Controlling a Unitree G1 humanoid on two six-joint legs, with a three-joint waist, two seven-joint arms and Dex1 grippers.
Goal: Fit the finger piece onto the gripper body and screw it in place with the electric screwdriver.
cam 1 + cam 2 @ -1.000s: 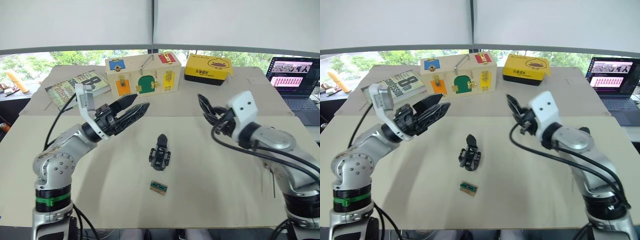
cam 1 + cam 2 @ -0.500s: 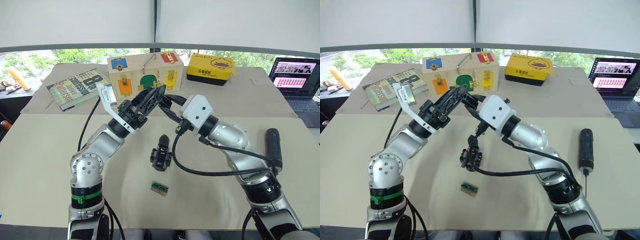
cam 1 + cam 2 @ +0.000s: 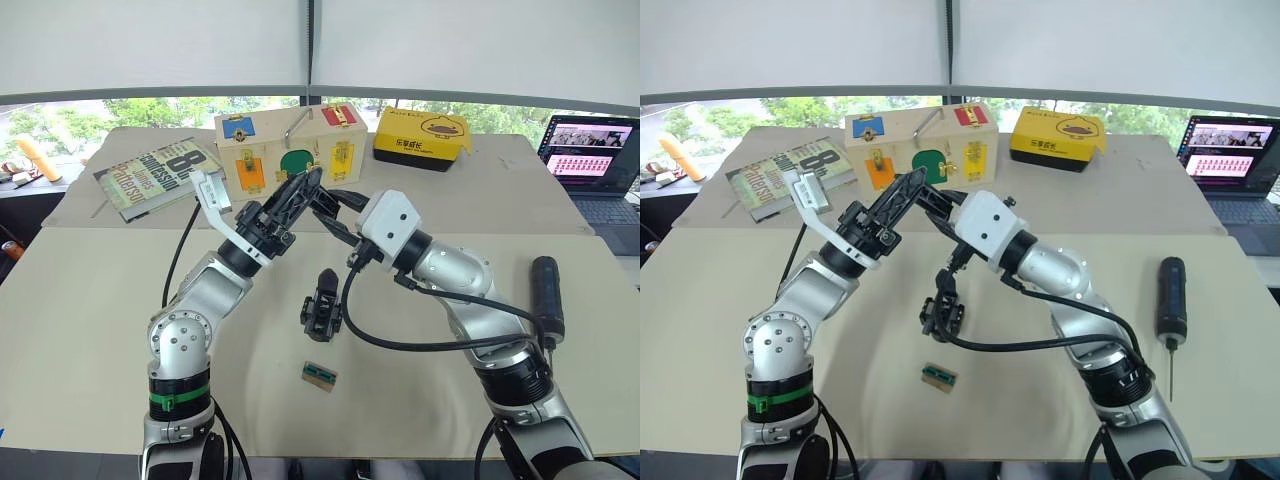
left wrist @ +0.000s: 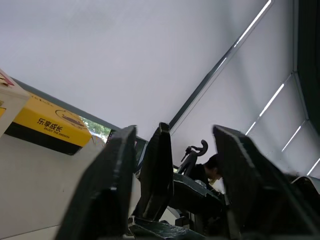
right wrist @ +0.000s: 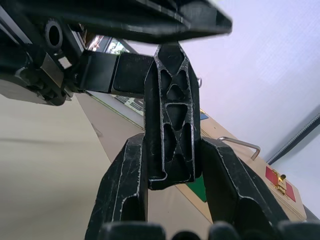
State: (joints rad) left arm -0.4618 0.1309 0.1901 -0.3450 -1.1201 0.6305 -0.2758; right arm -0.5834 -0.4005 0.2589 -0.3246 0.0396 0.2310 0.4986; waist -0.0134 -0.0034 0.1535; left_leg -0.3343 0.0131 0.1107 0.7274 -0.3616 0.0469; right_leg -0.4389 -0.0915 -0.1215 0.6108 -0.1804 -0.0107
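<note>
Fingers of both arms met in the air above the counter [image 3: 90, 330], just in front of the pale wooden latch box [image 3: 290, 148]. The small black tapered plastic finger piece [image 5: 171, 127], ribbed with open triangular cells, stood upright between the two black fingers of the right gripper [image 5: 172, 165], which were closed narrowly on its lower end. Its upper end reached up between the spread fingers of the left gripper [image 3: 300, 195], which stood well apart around it; whether they touched it could not be told. Below the meeting point, the small black blocky gripper body [image 3: 321, 308] sat on the counter, apart from both grippers. A flat tan-and-green rectangular block [image 3: 318, 375] lay near it, on the robot's side. The thick black cylindrical electric screwdriver [image 3: 1168, 300] lay well off to the right on the counter, its thin metal bit pointing toward the robot.
</note>
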